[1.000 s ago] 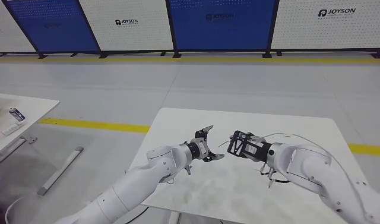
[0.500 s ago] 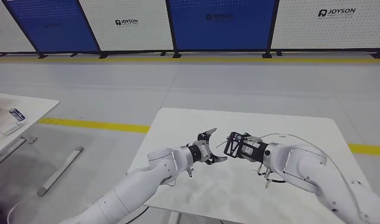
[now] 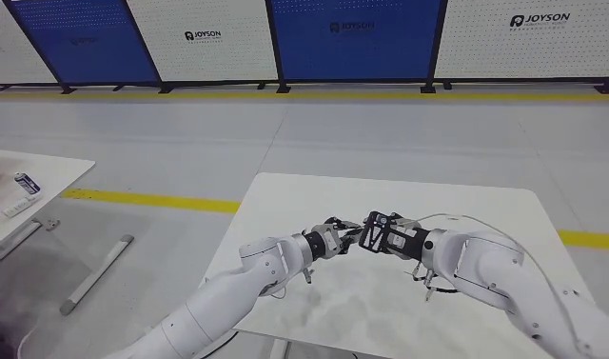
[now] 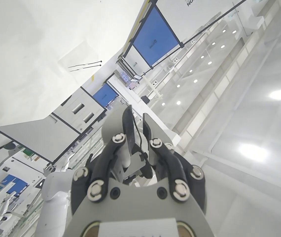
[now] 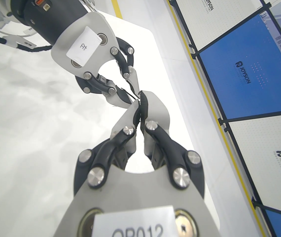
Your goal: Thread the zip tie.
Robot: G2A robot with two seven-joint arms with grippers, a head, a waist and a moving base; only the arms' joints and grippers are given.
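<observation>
The zip tie (image 5: 128,93), a thin, smooth black plastic strip, hangs above the white table (image 5: 32,114). The jaws of the left gripper (image 5: 133,96) are closing around it and the right gripper (image 5: 141,101) pinches it.

- Item: zip tie (image 5: 133,96), a thin black strap. A short straight stretch shows, bridging two sets of fingertips.
- Position: held in the air above the table (image 3: 285,207), toward 9 o'clock from the tabletop's middle in the top view.
- Grip: left gripper (image 3: 346,237) is closing around it from the 9 o'clock side and right gripper (image 3: 369,233) pinches it from 3 o'clock, tips nearly touching.
- Head and tail ends hidden; threaded or not, cannot tell.
- Two spare zip ties (image 4: 85,65), black, lie flat on the table side by side.
</observation>
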